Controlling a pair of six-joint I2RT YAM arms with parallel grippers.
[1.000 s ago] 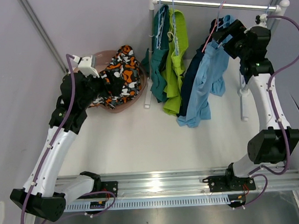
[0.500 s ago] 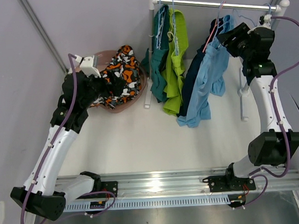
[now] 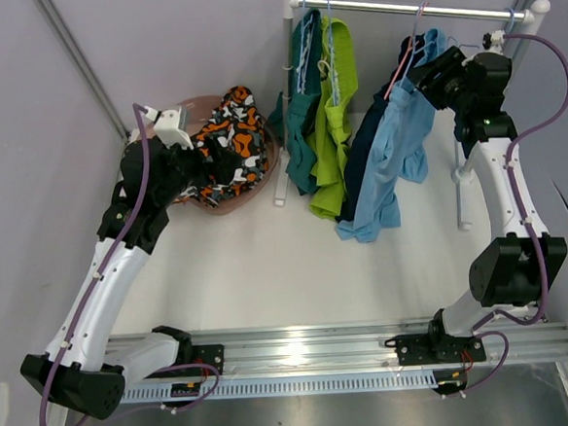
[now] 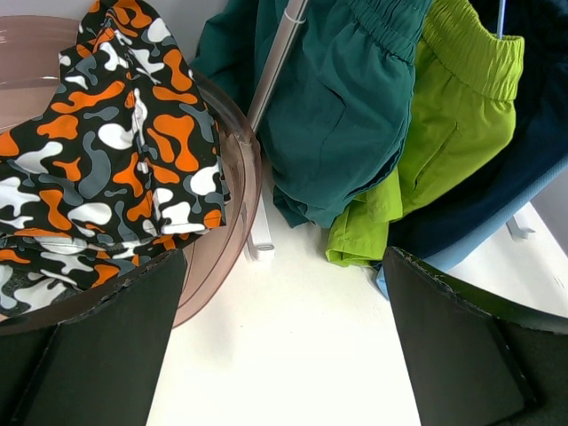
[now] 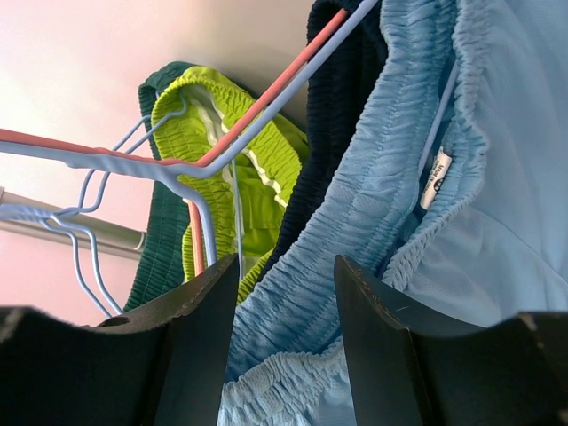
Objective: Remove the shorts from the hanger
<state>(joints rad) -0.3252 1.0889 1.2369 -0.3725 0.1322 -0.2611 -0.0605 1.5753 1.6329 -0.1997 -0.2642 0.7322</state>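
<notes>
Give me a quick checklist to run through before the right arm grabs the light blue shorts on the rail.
1. Right gripper open: ok, jaws apart.
2. Light blue shorts lined up in the gap: ok, the waistband fills it; contact, cannot tell.
3. Navy shorts out of the grip: cannot tell, they hang pressed against the light blue pair.
4. Left gripper empty: ok, open above the table.
5. Patterned shorts put away: ok, lying in the basin, one edge over its rim.
</notes>
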